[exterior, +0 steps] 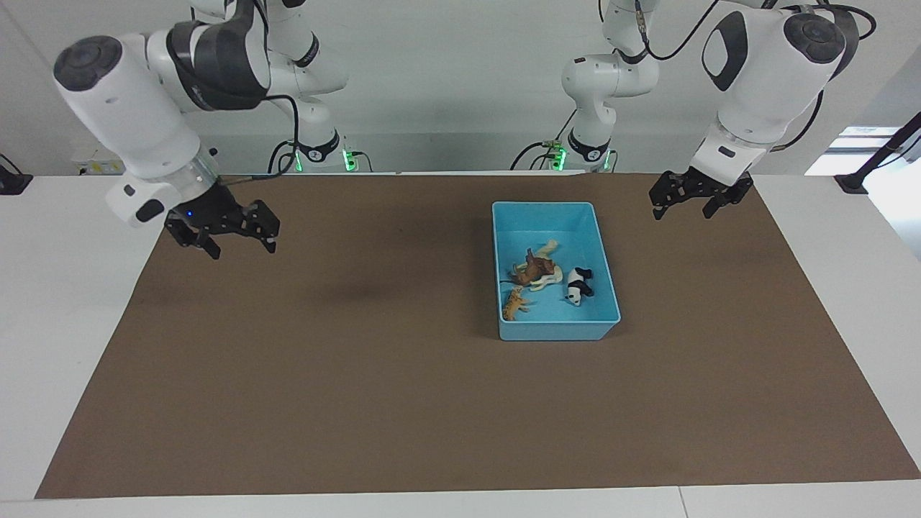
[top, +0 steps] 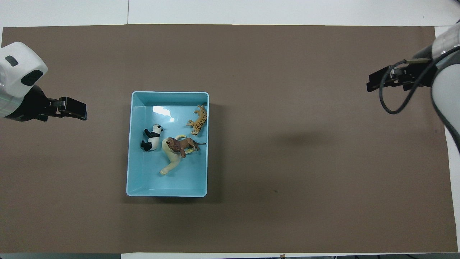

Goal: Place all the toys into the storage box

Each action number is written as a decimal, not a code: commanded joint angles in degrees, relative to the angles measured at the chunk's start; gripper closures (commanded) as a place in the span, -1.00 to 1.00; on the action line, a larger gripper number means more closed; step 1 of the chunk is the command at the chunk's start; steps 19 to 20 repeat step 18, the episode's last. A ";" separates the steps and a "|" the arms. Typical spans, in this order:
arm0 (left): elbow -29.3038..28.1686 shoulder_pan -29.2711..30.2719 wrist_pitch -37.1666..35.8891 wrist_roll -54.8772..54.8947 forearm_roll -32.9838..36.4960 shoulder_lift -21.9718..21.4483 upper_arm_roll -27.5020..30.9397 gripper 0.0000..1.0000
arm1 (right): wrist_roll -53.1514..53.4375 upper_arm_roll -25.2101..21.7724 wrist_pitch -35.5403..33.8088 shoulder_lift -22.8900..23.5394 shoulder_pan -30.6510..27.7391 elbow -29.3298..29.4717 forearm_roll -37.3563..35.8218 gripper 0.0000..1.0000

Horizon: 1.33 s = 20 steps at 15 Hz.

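The light blue storage box stands on the brown mat toward the left arm's end of the table; it also shows in the overhead view. All the toys lie inside it. The cream long-necked one lies under the dark brown one. The panda and the orange striped tiger lie beside them. My left gripper hangs open and empty over the mat beside the box. My right gripper hangs open and empty over the mat's edge at the right arm's end.
The brown mat covers most of the white table. Both arms' bases and cables stand at the robots' edge of the table.
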 commanded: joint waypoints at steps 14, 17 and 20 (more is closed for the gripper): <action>0.14 -1.11 0.55 0.52 1.26 -1.08 0.22 -1.00 | 1.49 8.16 -0.33 -9.15 -7.47 -6.95 -9.05 -1.00; 0.14 -1.11 0.64 0.43 1.26 -1.00 0.48 -1.00 | 1.49 8.16 -0.33 -9.23 -7.47 -6.95 -8.97 -1.00; 0.14 -1.11 0.55 0.43 1.26 -1.08 0.48 -1.00 | 1.58 8.16 -0.42 -9.23 -7.47 -6.95 -8.96 -1.00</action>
